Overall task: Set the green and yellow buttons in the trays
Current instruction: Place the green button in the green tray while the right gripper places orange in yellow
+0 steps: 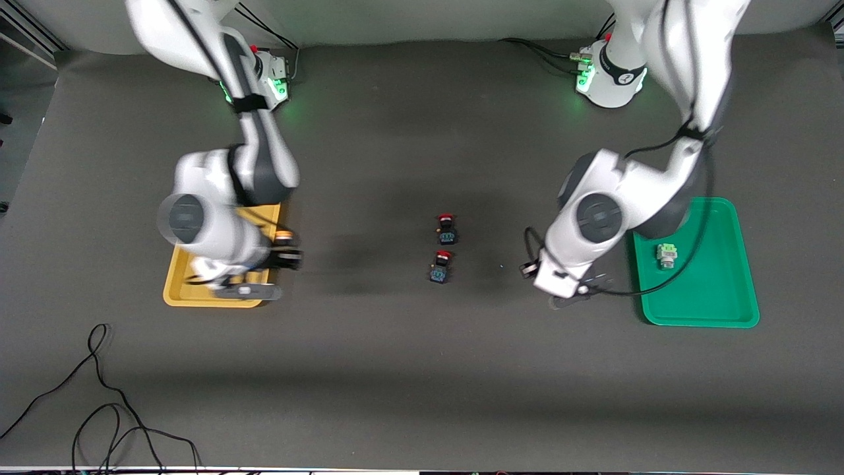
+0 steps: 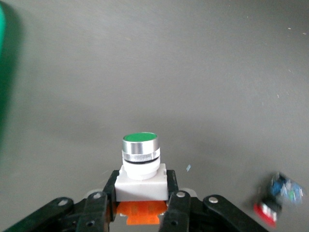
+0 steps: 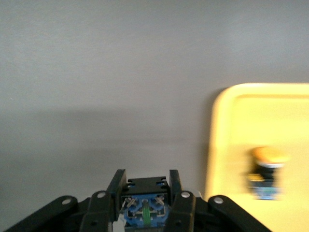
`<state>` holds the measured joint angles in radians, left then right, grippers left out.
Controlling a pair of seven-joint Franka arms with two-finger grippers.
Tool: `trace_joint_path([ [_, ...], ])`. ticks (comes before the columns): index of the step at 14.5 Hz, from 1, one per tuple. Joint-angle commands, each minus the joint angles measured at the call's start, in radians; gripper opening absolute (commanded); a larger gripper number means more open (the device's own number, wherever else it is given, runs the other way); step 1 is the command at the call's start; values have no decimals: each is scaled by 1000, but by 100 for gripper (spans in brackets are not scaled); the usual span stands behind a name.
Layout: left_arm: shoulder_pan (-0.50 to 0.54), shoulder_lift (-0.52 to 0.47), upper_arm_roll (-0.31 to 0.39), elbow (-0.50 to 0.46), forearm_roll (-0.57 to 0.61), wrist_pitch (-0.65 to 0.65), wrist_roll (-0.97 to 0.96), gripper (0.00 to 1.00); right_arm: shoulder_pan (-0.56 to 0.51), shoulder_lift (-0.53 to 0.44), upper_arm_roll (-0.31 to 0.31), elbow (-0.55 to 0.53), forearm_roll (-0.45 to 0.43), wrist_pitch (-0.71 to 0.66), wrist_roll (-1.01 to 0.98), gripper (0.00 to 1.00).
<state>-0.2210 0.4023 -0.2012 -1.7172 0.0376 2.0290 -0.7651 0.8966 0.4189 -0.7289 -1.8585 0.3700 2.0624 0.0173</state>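
My right gripper (image 1: 288, 257) is shut on a black-blue button (image 3: 144, 200) with a yellow-orange cap (image 1: 283, 235). It holds the button over the table at the rim of the yellow tray (image 1: 178, 280). The right wrist view shows that tray (image 3: 222, 145) with another yellow-capped button (image 3: 265, 171) inside; the arm hides this one in the front view. My left gripper (image 1: 580, 290) is shut on a whitish button with a green cap and orange block (image 2: 141, 164). It holds the button over the table beside the green tray (image 1: 719, 303). A whitish pale-green button (image 1: 667, 256) lies in that tray.
Two red-capped black-blue switches (image 1: 446, 229) (image 1: 440, 267) lie mid-table between the trays; one shows in the left wrist view (image 2: 275, 203). The green tray's rim (image 2: 2, 72) shows in the left wrist view. Loose black cables (image 1: 99, 409) lie by the table's front edge at the right arm's end.
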Motion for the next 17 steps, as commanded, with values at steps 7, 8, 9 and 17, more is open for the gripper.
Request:
trace_joint_path([
  [7,475,-250,3,-173,63,-256,786,0,-65,-22,-214,-324,78,261,-618,0],
  [8,521,-244,3,-188,89,-218,844,0,-70,-9,-214,-355,128,309,-661,0],
  [9,569,-243,3,-231,96,-154,916,0,-71,13,-213,-366,173,327,-716,0],
  [17,698,-47,11,-502,148,454,1017,0,-71,115,-211,-366,382,341,-895,100],
])
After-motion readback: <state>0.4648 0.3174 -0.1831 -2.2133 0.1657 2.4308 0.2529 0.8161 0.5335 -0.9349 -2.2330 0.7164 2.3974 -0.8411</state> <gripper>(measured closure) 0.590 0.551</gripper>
